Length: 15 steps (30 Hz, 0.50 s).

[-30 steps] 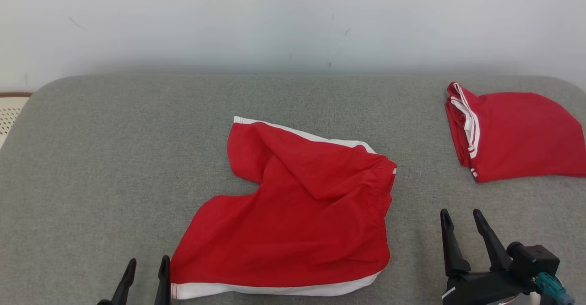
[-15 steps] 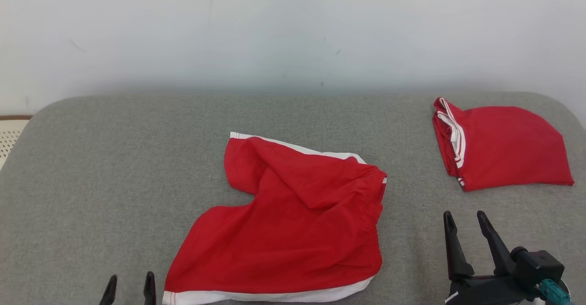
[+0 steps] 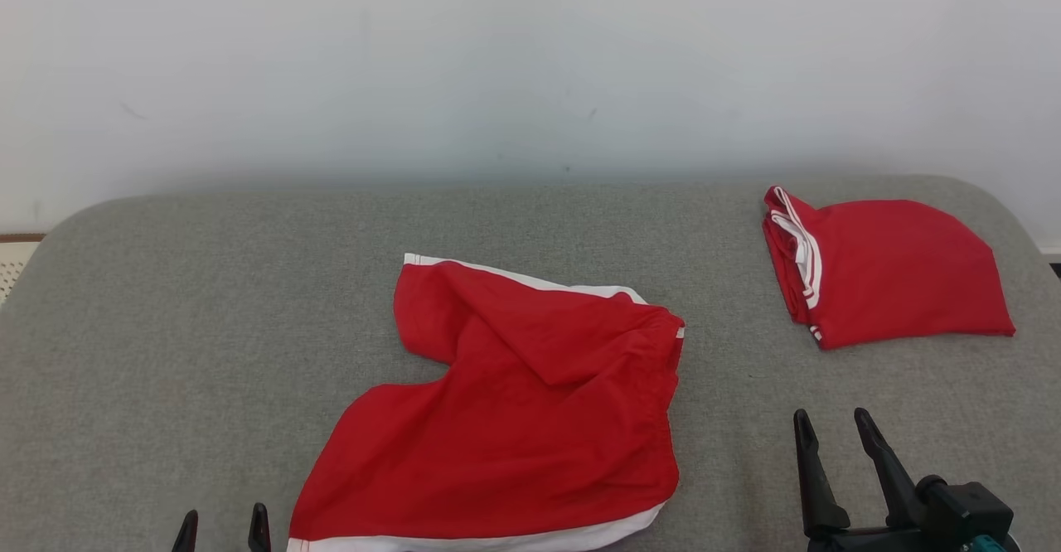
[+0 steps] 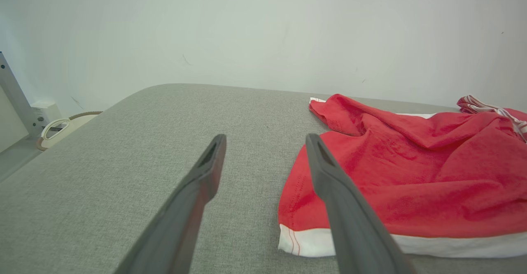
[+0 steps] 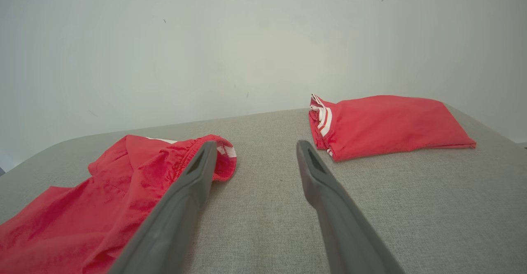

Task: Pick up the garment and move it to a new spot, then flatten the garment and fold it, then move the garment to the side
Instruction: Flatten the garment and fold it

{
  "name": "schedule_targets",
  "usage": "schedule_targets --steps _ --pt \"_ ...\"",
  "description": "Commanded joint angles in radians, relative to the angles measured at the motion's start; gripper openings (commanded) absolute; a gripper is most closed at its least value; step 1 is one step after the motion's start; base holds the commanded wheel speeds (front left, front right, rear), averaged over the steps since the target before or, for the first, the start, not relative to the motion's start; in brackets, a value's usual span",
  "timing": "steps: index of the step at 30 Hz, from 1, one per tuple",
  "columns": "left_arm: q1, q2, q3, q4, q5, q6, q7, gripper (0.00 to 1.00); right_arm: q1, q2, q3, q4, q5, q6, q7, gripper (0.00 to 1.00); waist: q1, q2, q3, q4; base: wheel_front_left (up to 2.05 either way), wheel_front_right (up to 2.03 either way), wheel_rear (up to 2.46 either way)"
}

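The red shorts (image 3: 514, 419) with white trim lie spread in the middle of the grey padded table (image 3: 166, 328), their far part creased and folded over on itself. The left gripper (image 3: 222, 523) sits just beside their near left corner, jaws wide apart and empty. The right gripper (image 3: 829, 421) is off to their right, also wide open, holding nothing. A second red garment (image 3: 895, 274), folded, lies at the table's far right, well apart from the shorts. A pale wall (image 3: 497, 63) stands behind.

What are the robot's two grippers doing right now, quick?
Left gripper: jaws open, holding nothing.
Right gripper: jaws open, holding nothing.
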Motion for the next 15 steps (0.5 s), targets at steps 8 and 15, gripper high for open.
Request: schedule_targets --steps 8,15 --pt "0.008 0.002 -0.003 -0.003 -0.001 -0.001 -0.005 1.0 0.01 0.009 -0.005 -0.012 -0.01 -0.001 0.001 1.0 0.0001 0.0 0.006 -0.014 0.0 0.0 0.0" --pt "0.004 0.001 -0.004 0.003 -0.007 -0.003 -0.005 1.0 0.009 0.011 -0.008 -0.009 -0.015 -0.001 -0.001 1.0 0.0001 0.0 0.009 -0.015 0.0 0.0 0.0"
